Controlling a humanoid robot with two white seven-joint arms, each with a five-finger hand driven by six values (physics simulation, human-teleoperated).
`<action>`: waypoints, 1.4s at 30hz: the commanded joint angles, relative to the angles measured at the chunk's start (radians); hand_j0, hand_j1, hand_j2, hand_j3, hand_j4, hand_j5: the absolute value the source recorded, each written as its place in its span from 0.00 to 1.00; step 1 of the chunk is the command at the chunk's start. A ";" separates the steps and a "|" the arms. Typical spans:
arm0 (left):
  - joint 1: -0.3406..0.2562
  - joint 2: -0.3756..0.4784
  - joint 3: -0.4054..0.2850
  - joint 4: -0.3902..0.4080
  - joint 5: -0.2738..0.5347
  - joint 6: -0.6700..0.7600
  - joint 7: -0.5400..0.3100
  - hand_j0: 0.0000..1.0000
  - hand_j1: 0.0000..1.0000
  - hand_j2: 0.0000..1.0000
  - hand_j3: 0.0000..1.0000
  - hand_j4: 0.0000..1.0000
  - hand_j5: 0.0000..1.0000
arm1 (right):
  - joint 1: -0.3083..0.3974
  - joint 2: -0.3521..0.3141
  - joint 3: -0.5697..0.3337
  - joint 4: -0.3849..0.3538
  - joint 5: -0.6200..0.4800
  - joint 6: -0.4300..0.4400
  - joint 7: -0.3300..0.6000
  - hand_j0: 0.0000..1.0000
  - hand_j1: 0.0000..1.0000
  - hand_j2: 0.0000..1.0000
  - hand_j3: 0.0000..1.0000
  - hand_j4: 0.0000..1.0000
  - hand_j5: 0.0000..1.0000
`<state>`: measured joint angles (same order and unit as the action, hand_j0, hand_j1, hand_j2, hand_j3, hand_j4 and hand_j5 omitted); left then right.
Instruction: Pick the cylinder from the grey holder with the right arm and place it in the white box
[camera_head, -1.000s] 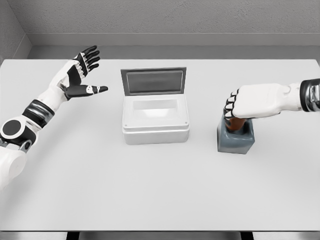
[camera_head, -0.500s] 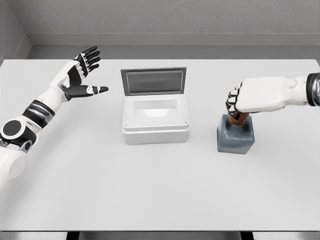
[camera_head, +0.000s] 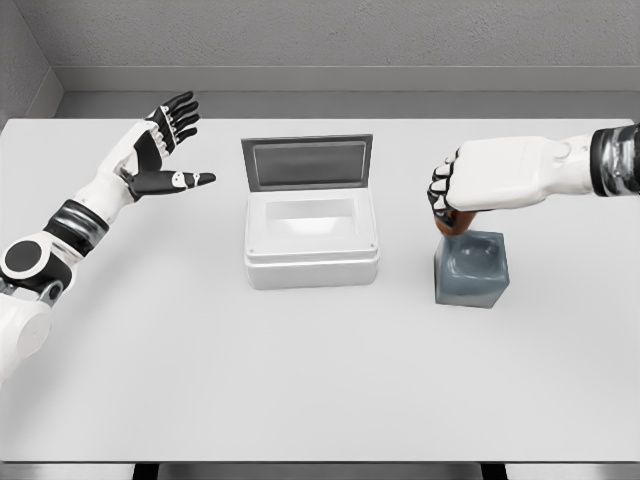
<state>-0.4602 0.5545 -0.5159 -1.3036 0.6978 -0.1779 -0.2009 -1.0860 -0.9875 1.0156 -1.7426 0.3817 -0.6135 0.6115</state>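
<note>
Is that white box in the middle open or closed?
Open. The white box has its lid standing up at the back, and its pale inside shows with nothing in it.

The white table (camera_head: 300, 380) is 1 in number and carries 2 containers: 1 white box (camera_head: 311, 252) with its 1 lid raised behind it, and 1 grey holder (camera_head: 472, 269) with 1 hollow in its top. There is 1 brown cylinder (camera_head: 449, 222), of which only the lower end shows. 2 hands are in view: 1 left hand (camera_head: 163, 150) and 1 right hand (camera_head: 480, 187), each on 1 white arm.
</note>
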 joint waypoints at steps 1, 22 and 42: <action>0.000 0.001 0.002 0.000 0.003 0.000 0.000 1.00 1.00 1.00 1.00 1.00 1.00 | 0.000 0.035 -0.002 0.005 -0.003 0.003 -0.001 0.42 0.42 0.42 0.42 0.42 0.42; -0.002 0.001 0.004 -0.008 0.003 0.000 0.000 1.00 1.00 1.00 1.00 1.00 1.00 | -0.045 0.260 0.011 0.155 0.020 0.003 -0.001 0.42 0.42 0.42 0.42 0.42 0.42; -0.002 0.001 0.007 -0.020 0.003 -0.003 0.000 1.00 1.00 1.00 1.00 1.00 1.00 | -0.074 0.354 0.012 0.207 0.031 0.003 -0.001 0.42 0.42 0.42 0.42 0.42 0.42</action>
<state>-0.4617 0.5545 -0.5097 -1.3228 0.6982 -0.1800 -0.2009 -1.1597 -0.6435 1.0288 -1.5435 0.4157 -0.6134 0.6114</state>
